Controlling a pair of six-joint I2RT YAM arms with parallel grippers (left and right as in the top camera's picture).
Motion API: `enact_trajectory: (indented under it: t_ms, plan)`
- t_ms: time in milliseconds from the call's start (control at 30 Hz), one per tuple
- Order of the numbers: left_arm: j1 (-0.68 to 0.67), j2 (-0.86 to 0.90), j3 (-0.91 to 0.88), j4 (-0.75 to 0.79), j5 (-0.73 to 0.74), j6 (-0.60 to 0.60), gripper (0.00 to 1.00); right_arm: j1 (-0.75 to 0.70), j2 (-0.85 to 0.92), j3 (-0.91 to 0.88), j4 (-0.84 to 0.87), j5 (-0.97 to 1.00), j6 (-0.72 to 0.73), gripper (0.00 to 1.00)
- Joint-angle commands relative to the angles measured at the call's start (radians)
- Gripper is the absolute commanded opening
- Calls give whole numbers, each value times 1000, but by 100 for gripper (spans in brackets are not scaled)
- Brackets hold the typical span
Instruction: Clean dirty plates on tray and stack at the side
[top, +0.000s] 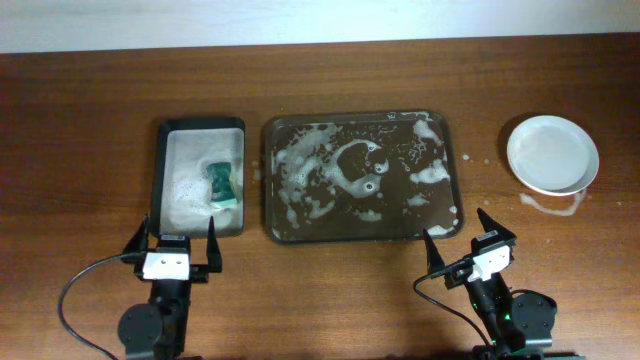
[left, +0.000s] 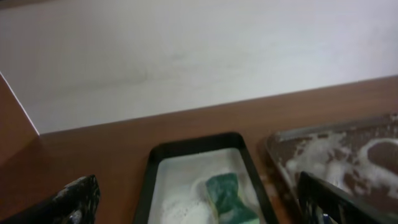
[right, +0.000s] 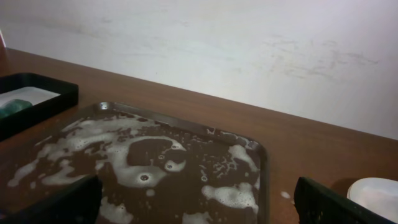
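Although only one round white disc shows from overhead, the plates (top: 552, 153) lie on the bench (top: 80, 150) to the right of the tray (top: 395, 222), well apart from it; how many are stacked there cannot be told. One tray, one black tub (top: 157, 180), one green sponge (top: 223, 183) and two claws are visible. The left claw (top: 175, 243) and right claw (top: 460, 238) both stand spread wide at the near edge, gripping and touching nothing. The tray is dark brown and rectangular, with rounded corners, a raised rim and streaks of white foam. The sponge sits in suds inside the tub. The bench is reddish wood grain.
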Motion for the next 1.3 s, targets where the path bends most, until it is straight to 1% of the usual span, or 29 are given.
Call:
enact_trajectory:
  t_ms: [0,200,267,1267]
  plan:
    - [3,-36,-32,-11,12,47,99,6,-8,-8,0,-9,11,98]
    - [3,-128,-87,-32,13,50,99,6,-8,-8,0,-9,11,98]
    - [3,-148,-87,-95,12,50,99,6,-8,-8,0,-9,11,98]
    - [2,-149,-87,-101,13,49,99,6,-8,-8,0,-9,11,98]
